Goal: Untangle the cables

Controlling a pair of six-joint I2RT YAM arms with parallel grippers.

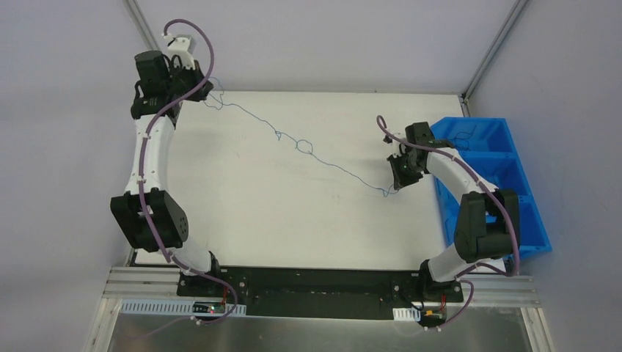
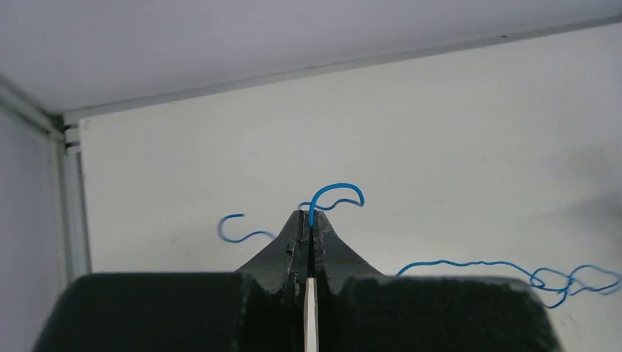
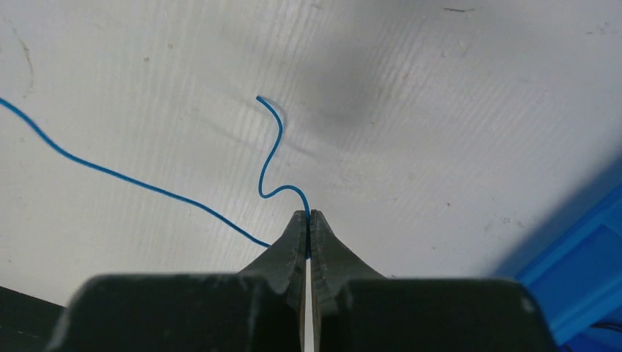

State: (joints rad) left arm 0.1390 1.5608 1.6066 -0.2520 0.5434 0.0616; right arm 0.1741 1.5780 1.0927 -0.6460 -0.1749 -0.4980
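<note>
A very thin blue cable [image 1: 293,141] runs slantwise over the white table from far left to mid right, with small loops near its middle [image 1: 304,146]. My left gripper [image 1: 206,91] is shut on one end at the far left corner; in the left wrist view the cable [image 2: 334,192] curls out of the closed fingertips [image 2: 309,214], and loops [image 2: 565,279] lie at the right. My right gripper [image 1: 400,178] is shut on the other end; in the right wrist view the cable [image 3: 273,158] rises from the closed tips [image 3: 309,215]. No dark wire shows on the table.
A blue compartment bin [image 1: 490,176] stands at the table's right edge, right beside my right arm, with dark thin wires in its far compartment [image 1: 469,136]. It shows as a blue corner in the right wrist view [image 3: 587,264]. The table's far edge [image 1: 330,92] meets the wall.
</note>
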